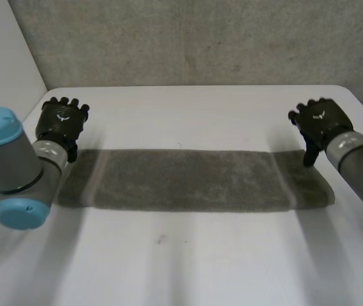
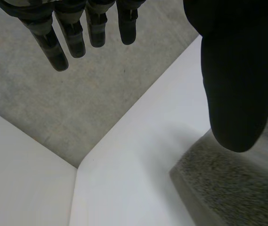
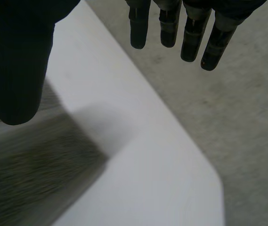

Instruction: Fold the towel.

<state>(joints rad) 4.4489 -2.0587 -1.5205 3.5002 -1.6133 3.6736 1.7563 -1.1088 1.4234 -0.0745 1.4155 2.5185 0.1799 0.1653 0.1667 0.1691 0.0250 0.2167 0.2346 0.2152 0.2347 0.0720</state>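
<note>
Two black hands hang over the ends of one dark grey towel (image 1: 194, 178), which lies flat on the white counter (image 1: 187, 261) as a long, narrow band running from the robot's left to its right. A paler stripe crosses the band near each end. The towel's left end runs partly under the left arm's grey forearm, and its right end stops well short of the counter's right edge.

The left hand (image 1: 62, 121) sits at the towel's far left corner, back uppermost. In the left wrist view its fingers (image 2: 72, 33) are straight and spread well apart from the thumb (image 2: 237, 84), with nothing between them. The thumb points down over the towel's corner, whose nap shows beneath its tip. I cannot tell whether it touches the cloth.

The right hand (image 1: 321, 121) is at the far right corner. In the right wrist view its fingers (image 3: 192, 37) are likewise straight and apart from the thumb (image 3: 16, 70), and they hold nothing. The thumb hangs above the towel's corner, and contact cannot be judged.

A rough grey wall (image 1: 200, 38) stands behind the counter, and a white panel (image 1: 2, 51) stands at its left side.
</note>
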